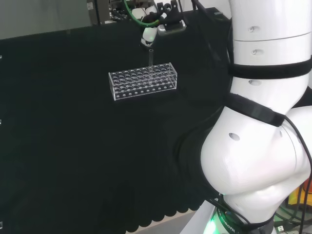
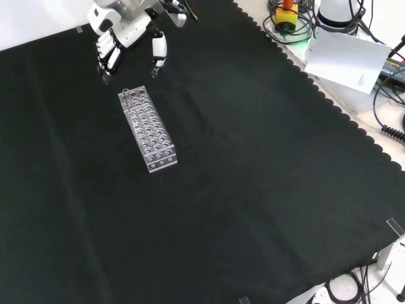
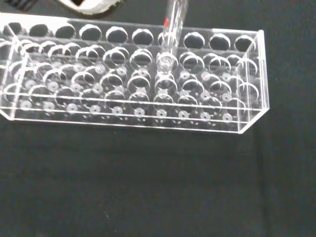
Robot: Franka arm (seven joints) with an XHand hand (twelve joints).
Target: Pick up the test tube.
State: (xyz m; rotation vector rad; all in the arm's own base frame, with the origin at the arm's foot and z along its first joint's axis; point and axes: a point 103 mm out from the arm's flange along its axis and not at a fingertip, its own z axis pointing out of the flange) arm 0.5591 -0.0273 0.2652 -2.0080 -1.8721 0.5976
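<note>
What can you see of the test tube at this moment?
The test tube is a slim clear tube, glass or plastic by its look, with a small red mark on its side. It stands about upright in one of the holes of the clear rack, its top rising above the rack. In the head view it sits at the rack's far edge, right under the hand. The hand's fingers do not touch it yet. Nothing can be made out inside it.
</note>
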